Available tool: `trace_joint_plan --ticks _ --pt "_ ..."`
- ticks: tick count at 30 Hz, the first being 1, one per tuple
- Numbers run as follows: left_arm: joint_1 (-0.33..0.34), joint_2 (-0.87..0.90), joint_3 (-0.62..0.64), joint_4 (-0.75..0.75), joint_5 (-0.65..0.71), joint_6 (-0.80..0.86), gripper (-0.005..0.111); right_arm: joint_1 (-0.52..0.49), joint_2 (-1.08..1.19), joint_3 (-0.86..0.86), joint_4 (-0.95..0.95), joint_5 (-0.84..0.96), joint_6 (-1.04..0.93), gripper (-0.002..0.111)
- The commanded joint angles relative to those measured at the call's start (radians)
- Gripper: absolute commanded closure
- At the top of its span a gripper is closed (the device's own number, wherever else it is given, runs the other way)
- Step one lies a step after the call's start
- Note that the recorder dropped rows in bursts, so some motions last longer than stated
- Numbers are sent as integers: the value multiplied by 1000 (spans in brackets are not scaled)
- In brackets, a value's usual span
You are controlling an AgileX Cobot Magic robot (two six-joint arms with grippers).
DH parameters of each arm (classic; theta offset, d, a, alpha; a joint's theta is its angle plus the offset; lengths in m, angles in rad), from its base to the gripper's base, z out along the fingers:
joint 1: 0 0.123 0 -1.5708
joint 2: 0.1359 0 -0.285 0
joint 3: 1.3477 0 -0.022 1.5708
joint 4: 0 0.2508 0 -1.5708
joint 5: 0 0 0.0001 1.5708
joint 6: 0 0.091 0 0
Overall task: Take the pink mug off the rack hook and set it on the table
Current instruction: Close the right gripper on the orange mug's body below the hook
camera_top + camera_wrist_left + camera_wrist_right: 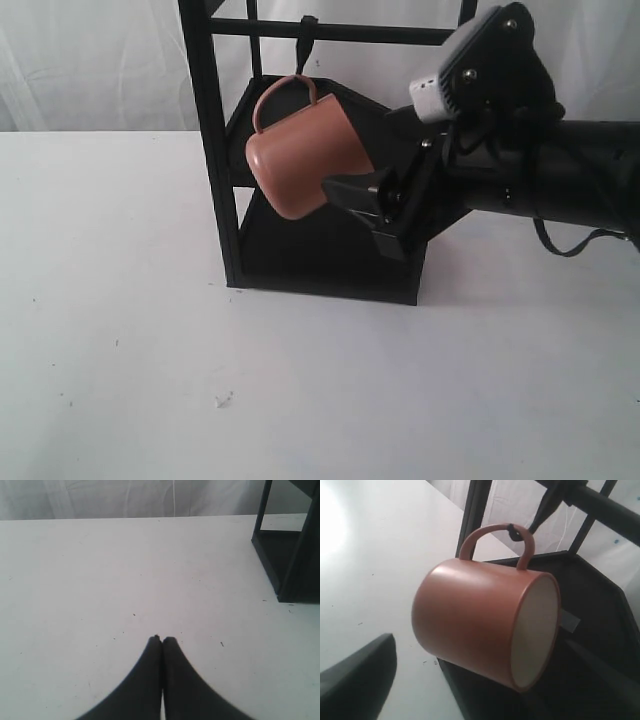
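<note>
The right gripper [362,212], its jaws spread apart, sits just beside the pink mug [300,160], which hangs tilted by its loop handle from the rack hook [305,45] on the top crossbar of the black metal-frame rack [213,150]; the left gripper [161,639], fingers pressed together, hovers over the white table [75,580]

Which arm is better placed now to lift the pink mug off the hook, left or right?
Right. The right pincer, open, is at the pink mug; the left pincer is shut over the table.
</note>
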State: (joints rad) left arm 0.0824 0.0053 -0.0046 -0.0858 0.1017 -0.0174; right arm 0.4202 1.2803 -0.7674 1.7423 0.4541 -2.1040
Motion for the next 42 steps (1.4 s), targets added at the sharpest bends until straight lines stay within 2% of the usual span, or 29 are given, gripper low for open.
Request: trace_joint_plan --ticks 1,42 --pt "-2 -5 5 -9 -4 -2 107 4 35 -22 2 16 -11 27" --pt "-2 -5 5 -9 -4 -2 107 4 38 -48 2 124 48 27"
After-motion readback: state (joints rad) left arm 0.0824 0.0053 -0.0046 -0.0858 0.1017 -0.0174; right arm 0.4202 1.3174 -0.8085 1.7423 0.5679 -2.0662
